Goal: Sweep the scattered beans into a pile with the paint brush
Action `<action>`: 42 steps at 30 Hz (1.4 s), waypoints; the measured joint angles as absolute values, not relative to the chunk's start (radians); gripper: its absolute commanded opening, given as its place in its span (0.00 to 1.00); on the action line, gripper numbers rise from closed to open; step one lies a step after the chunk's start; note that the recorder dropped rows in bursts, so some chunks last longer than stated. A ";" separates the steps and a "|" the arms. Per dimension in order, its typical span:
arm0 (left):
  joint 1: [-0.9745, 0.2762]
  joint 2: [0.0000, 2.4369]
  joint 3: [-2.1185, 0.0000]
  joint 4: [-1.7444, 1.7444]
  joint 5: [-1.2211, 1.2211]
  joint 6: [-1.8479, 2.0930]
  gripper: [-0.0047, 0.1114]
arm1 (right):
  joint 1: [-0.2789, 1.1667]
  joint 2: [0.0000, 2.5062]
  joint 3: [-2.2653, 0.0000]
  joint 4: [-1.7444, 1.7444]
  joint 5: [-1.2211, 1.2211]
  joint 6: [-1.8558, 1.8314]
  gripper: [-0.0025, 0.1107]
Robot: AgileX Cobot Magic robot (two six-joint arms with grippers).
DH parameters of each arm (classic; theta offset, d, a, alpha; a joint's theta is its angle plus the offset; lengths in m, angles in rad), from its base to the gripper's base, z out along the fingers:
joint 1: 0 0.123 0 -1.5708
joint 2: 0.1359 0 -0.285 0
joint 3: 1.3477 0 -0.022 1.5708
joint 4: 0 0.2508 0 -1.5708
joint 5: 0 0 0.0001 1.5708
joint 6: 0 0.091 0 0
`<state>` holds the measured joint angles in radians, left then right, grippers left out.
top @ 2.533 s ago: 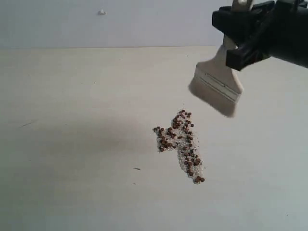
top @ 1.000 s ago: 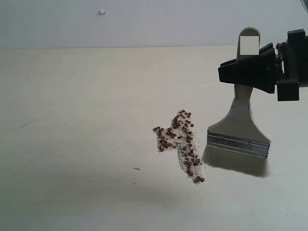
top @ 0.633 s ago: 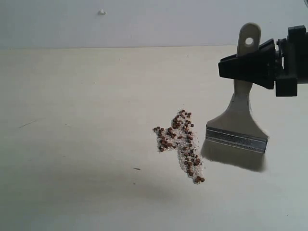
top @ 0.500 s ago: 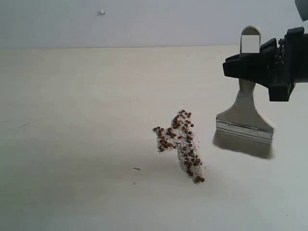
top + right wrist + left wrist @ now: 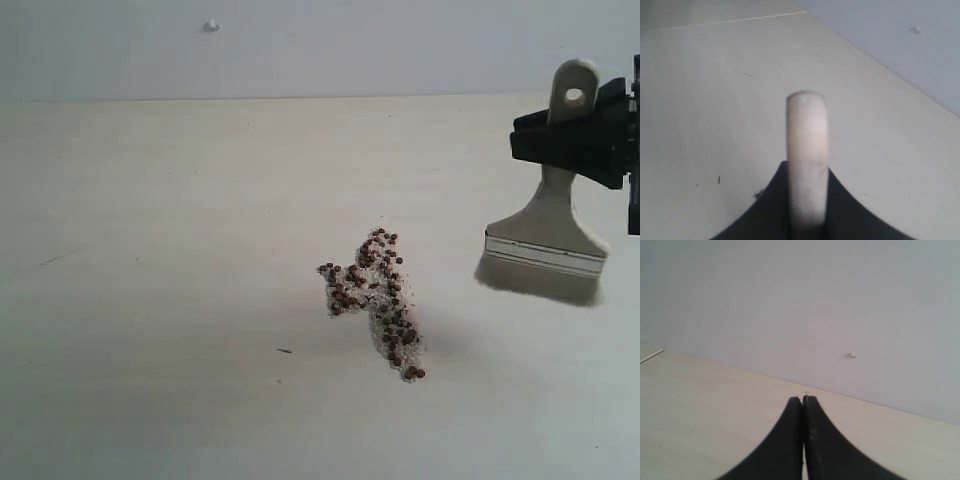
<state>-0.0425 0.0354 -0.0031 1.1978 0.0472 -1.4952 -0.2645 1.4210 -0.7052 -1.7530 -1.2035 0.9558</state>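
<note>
The beans [image 5: 375, 300], reddish-brown and mixed with white grains, lie in a narrow, uneven pile near the middle of the pale table. To their right the paint brush [image 5: 548, 240] stands upright with its whitish bristles down, apart from the pile. My right gripper [image 5: 572, 140] is shut on its cream handle, just below the hole at the end. In the right wrist view the handle [image 5: 807, 145] rises between the black fingers of the right gripper [image 5: 808, 167]. My left gripper [image 5: 803, 401] is shut and holds nothing. It points at the table's far edge and the wall.
The pale table [image 5: 150, 250] runs back to a grey wall with a small white dot [image 5: 212, 25]. A tiny dark fleck [image 5: 285, 350] lies left of the pile and a faint scratch [image 5: 55, 258] marks the far left.
My right gripper has carried the upright brush to the right, away from the beans, and a little lower. The pile has kept its shape.
</note>
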 measured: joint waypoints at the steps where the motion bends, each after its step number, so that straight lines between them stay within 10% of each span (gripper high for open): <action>1: -0.042 0.035 -0.003 1.198 0.047 -1.495 0.04 | -0.272 1.427 -0.698 -1.753 -1.203 0.958 0.02; 42: -0.042 0.035 -0.003 1.198 0.047 -1.495 0.04 | 0.070 1.844 -0.614 -1.669 -1.298 0.481 0.02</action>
<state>-0.0425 0.0354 -0.0031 1.1978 0.0472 -1.4952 0.0702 1.8444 -0.6143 -1.6691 -1.2978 0.4814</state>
